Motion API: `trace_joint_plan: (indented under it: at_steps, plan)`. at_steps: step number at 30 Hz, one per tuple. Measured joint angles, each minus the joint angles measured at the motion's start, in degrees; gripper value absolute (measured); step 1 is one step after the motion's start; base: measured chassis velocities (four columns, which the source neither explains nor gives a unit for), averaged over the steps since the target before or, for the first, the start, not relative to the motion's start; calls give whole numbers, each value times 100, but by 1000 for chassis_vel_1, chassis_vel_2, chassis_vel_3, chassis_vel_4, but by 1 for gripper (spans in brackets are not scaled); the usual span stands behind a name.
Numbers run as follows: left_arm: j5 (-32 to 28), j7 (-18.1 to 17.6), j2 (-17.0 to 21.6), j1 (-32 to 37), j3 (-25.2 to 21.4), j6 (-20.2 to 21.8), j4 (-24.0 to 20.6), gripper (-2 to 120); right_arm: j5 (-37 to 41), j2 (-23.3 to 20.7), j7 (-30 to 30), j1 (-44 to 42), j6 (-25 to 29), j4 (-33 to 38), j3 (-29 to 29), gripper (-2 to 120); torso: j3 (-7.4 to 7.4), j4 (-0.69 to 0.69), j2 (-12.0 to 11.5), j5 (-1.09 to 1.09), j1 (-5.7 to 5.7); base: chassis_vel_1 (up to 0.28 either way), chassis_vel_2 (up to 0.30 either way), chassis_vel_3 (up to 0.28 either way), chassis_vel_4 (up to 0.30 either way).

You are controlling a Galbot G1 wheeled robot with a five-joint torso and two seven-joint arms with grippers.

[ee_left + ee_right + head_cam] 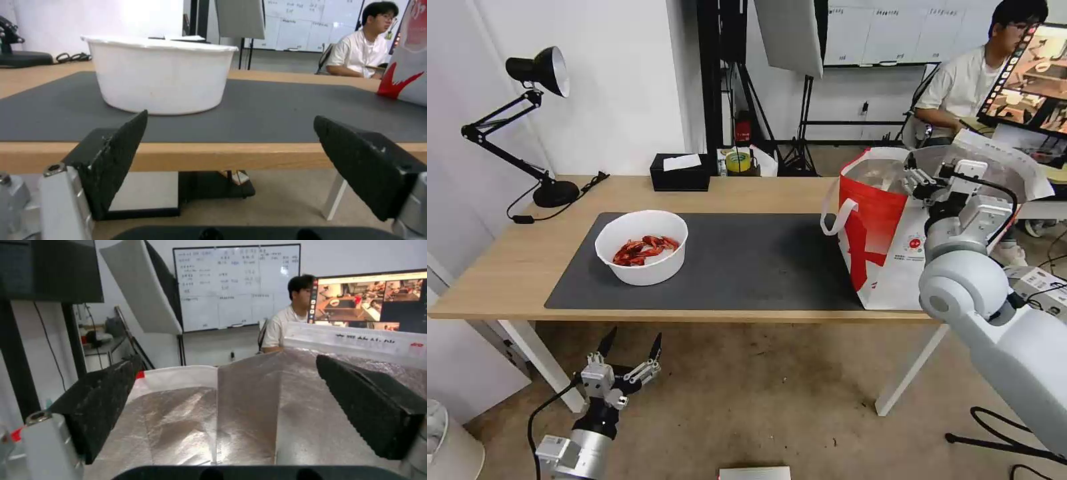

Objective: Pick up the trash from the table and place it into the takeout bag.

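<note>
now the table (507, 267) carries little: the dark mat (747, 260) runs along the middle of the top, close to the front edge, and the takeout bag (887, 260) stands upright on the mat's right end, just short of the table's right edge, mouth open with the foil lining (249, 413) showing. the white bowl (642, 255) of red crayfish shells (644, 250) sits on the left part of the mat, nearer its front edge than its back, and looks to be the trash left to collect. a black tissue box (679, 172) rests at the back edge, and a desk lamp (537, 127) at the back left corner.

the right gripper (924, 179) hangs over the bag's mouth, jaws spread wide and empty. the left gripper (630, 347) waits in front of the front edge, slightly above table-top height, also spread wide, pointing toward the bowl, holding nothing.

judging by this, the bowl is the step in hand, and the left arm is the one placed for it. to do it well, pass clear of the front edge first, take the bowl's near wall or rim squarely, keep it level so no shells spill, then carry it high over the bag's rim; the right arm should clear the mouth first.
</note>
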Motion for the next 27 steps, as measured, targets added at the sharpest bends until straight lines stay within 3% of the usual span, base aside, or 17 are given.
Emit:
trace_joint_plan:
  at_steps: [12, 16, 19, 27]
  plan:
    - [-3, 2, -19, 39, -32, 6, -64, 100, 2, -75, -413, -156, 92, 177, 119, 100, 0, 0, 0, 0, 0, 0, 0, 0, 0]
    - [2, 3, -31, 43, -30, 5, -78, 100, -2, -146, -946, -309, 301, 338, 203, 100, 0, 0, 0, 0, 0, 0, 0, 0, 0]
    - [20, 4, -47, 43, -9, 6, -82, 100, -4, -237, -1906, -674, 614, 604, 386, 100, 0, 0, 0, 0, 0, 0, 0, 0, 0]
    - [25, 21, -67, 37, 19, -2, -114, 100, 111, -498, -3068, -1446, 1025, 987, 611, 100, 0, -1, 0, 1, 0, 0, 0, 0, 0]
